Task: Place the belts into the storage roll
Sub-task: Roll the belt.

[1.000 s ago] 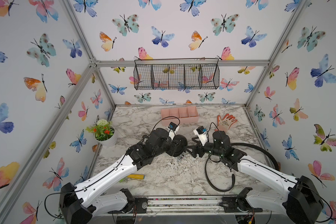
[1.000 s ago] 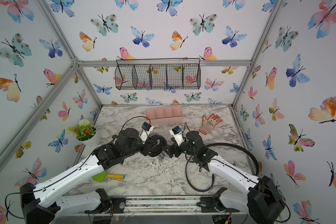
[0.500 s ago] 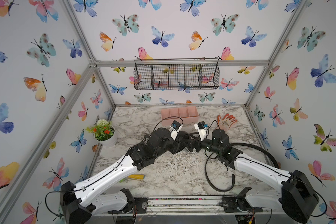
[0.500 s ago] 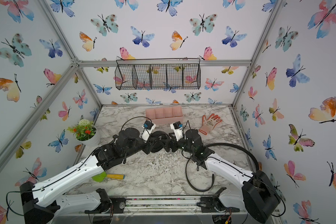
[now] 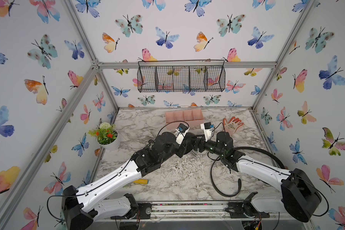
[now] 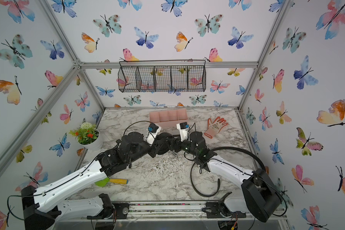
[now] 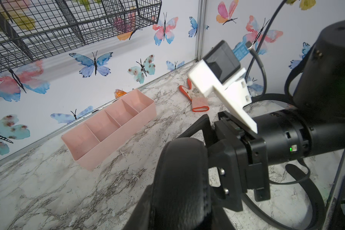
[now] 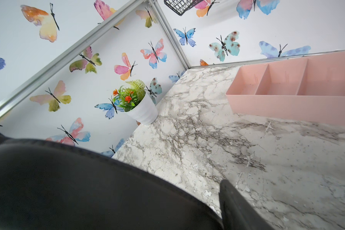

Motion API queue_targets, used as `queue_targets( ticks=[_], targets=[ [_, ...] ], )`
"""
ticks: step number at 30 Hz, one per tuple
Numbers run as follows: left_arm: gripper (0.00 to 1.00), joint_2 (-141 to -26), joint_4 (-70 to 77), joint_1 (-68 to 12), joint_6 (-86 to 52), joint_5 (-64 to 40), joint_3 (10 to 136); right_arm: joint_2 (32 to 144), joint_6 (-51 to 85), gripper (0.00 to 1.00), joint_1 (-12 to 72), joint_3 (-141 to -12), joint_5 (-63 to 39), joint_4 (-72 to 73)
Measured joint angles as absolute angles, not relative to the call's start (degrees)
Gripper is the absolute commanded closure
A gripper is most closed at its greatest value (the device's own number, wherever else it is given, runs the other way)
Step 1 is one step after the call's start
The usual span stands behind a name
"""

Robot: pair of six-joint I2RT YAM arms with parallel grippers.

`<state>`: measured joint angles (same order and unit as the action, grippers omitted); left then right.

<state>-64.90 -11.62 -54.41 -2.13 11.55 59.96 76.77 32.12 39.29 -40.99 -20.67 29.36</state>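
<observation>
Left gripper [image 5: 186, 146]: jaws narrow, closed on the coiled belt [image 7: 179, 179]. The black roll fills the space right between them in the left wrist view.
Right gripper [image 7: 207, 163]: facing in from the opposite side, jaws parted astride the coil's edge, one finger [image 7: 195, 127] over the top of the band. Whether they are pressing on it, I cannot tell.
Storage roll [image 5: 184, 117]: pale pink, ahead of both pairs of jaws and apart from the coil. The compartments in view look empty.
Loose belt [image 5: 239, 184]: behind the right jaws, sprawled in an open loop on the table [image 5: 167, 179] beside the right arm. No buckle that I can make out.
Feel, my call: light, limp strap with some spring once wound. Matte and stitched, so it should not slip, and nothing fragile here.
Where to hold: pinch across the flat sides of the coil, trapping every layer and the outer tail.
Watch for: ease off on one side only and the roll likely unwinds before it reaches a compartment.
</observation>
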Motion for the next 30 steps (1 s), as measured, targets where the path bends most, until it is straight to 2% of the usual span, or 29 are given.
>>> queue_targets(
  ticks=[6,10,19,24,25,28,30],
  targets=[
    [0.93,-64.29,-10.0,-54.68,-1.85,13.13,58.85,78.59,38.65,0.44,39.29,-40.99,-23.66,32.32],
    [0.93,-64.01,-9.17,-54.87,-1.74,13.93,58.02,79.61,42.41,0.51,39.29,-40.97,-25.61,33.61],
    [0.93,-63.2,-4.78,-55.79,-2.15,15.88,55.27,79.94,46.81,0.87,39.18,-40.97,-28.14,35.05],
    [0.91,-62.72,-4.03,-56.25,-2.79,16.58,54.26,79.94,46.44,0.97,39.2,-40.97,-28.38,34.57],
    [0.87,-62.54,-4.05,-56.27,-2.9,16.58,54.08,79.94,46.06,0.97,39.2,-40.97,-28.38,34.33],
    [0.6,-62.04,-4.62,-56.27,-3.66,16.53,53.71,79.85,43.97,0.97,39.2,-41.45,-28.14,32.42],
    [0.47,-61.73,-5.58,-56.25,-4.54,16.47,53.65,79.79,42.0,0.96,39.22,-42.33,-27.62,30.26]
  ],
)
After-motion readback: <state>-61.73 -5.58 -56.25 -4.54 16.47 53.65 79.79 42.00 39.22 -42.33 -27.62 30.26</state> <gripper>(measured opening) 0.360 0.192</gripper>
